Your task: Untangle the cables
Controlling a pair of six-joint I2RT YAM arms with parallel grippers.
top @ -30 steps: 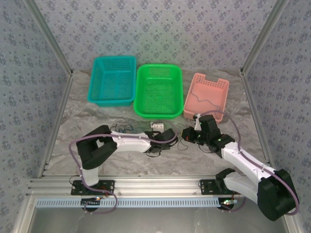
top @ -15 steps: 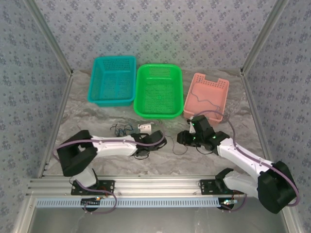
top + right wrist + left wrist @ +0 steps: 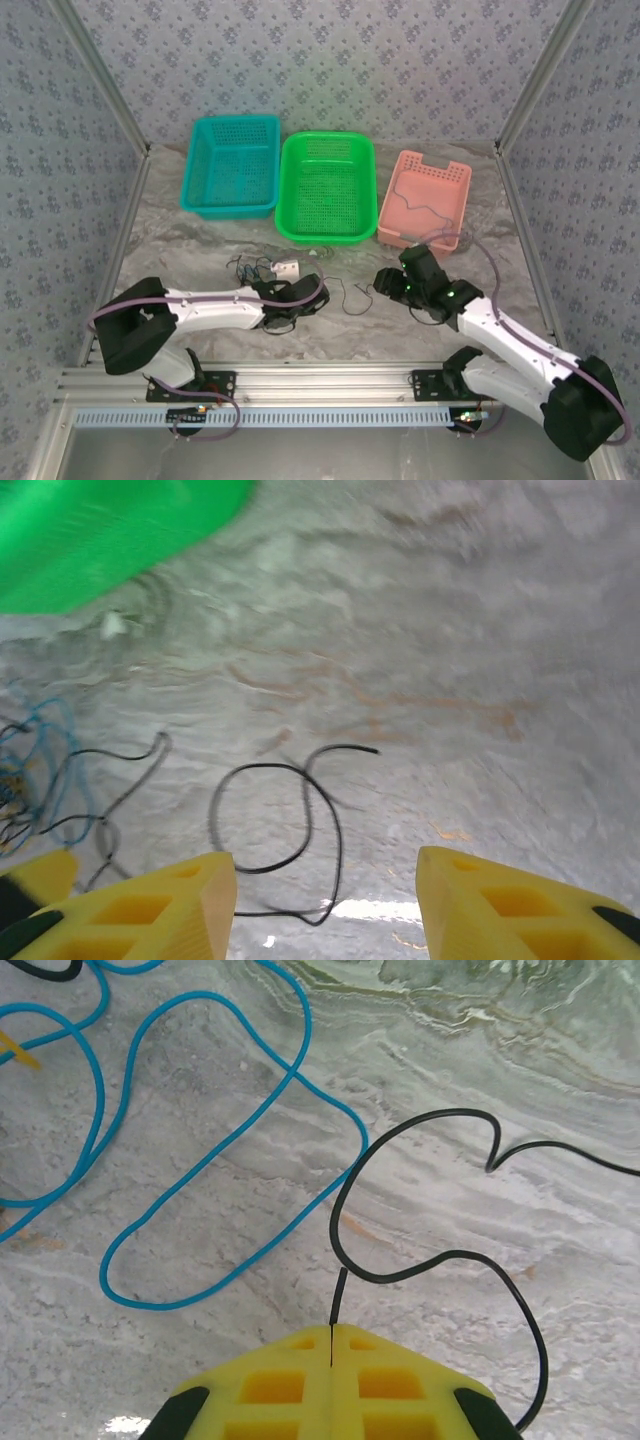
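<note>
The cables (image 3: pixel 258 268) lie in a bunch on the table (image 3: pixel 470 270). My left gripper (image 3: pixel 332 1332) is squeezed tight on the black cable (image 3: pixel 430 1115), beside the blue cable (image 3: pixel 215 1150). My right gripper (image 3: pixel 325 875) has its fingers apart and holds nothing.

- Evenly lit across grey-white marbled table (image 3: pixel 170 250).
- Closed behind table by wall panel (image 3: pixel 330 60) in blue-grey floral print.
- Flanked either side of table by matching side panels (image 3: pixel 50 200) on slanted aluminium posts (image 3: pixel 100 75).
- Edged along table's near side with aluminium rail (image 3: pixel 330 385).
</note>
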